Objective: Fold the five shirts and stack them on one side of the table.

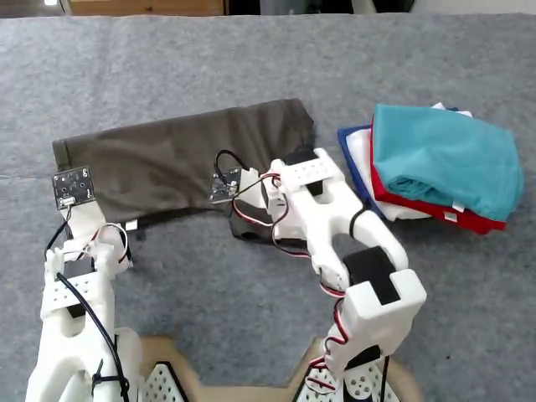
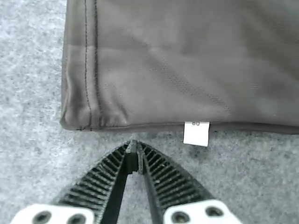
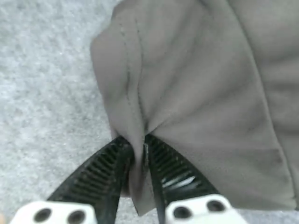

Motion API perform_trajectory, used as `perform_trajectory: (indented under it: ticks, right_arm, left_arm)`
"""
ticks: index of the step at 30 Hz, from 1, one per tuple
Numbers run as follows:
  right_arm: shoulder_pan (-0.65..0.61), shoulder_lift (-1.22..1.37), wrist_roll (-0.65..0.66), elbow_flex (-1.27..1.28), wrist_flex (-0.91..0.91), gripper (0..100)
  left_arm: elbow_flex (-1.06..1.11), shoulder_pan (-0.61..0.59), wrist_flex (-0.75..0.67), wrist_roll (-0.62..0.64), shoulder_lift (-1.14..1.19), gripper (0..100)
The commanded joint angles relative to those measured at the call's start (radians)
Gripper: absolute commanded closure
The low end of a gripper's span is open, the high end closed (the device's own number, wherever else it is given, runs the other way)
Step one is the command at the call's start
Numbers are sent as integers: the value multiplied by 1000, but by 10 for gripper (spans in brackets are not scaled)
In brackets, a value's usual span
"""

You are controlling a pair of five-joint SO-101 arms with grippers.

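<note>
We see the brown shirt (image 1: 180,159) flat mid-tabletop (image 1: 251,59), long axis L–R across both arms, lying just beyond the tools. R tool (image 3: 139,149) is clamped on a pinch of the near hem toward the R end. L tool (image 2: 134,151) is pressed together on nothing, just short of the near L corner, by a white tag (image 2: 196,134). Cloth looks thin, limp, prob. folded once lengthwise. Folded stack (image 1: 440,167) sits well to the R.

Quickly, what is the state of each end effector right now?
Left end effector: closed, holding nothing, just short of the brown shirt.
Right end effector: closed on the brown shirt.
</note>
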Motion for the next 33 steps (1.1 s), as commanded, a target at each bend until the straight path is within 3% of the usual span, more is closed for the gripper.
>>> perform_trajectory:
  ticks: [1,9,22,29,33]
  right_arm:
    - [-8,8,-14,1,25,975]
    - [-8,10,-14,16,57,744]
    - [-21,12,-86,50,2,750]
    - [-18,10,-135,54,-18,975]
    - [-17,5,-144,54,-25,973]
  left_arm:
    - [-2,4,-17,11,-21,970]
    - [-2,4,-17,11,-21,970]
    - [-2,4,-17,11,-21,970]
    - [-2,4,-17,11,-21,970]
    - [-2,4,-17,11,-21,970]
